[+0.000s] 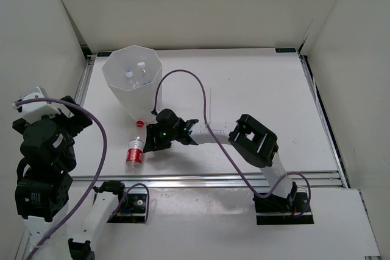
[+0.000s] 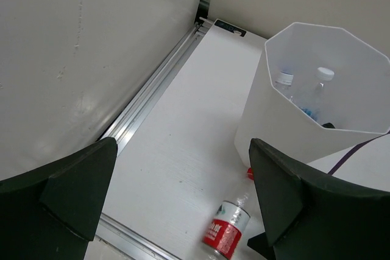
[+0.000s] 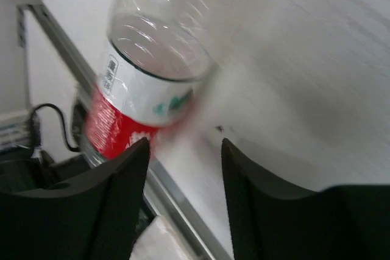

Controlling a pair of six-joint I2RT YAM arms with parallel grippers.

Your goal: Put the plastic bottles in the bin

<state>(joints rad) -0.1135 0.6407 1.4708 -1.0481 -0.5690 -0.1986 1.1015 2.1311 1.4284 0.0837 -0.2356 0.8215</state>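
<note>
- two bottles (image 2: 283,78) already in the bin (image 2: 268,120), red one (image 2: 224,235) lying outside, not done yet
- right pincer (image 3: 183,150) narrow beside it, gripping nothing
- left pincer (image 2: 183,193) wide, empty

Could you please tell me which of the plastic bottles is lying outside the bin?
The red-labelled bottle: it lies on its side on the table beside the bin, while the two other bottles in view sit inside it.
</note>
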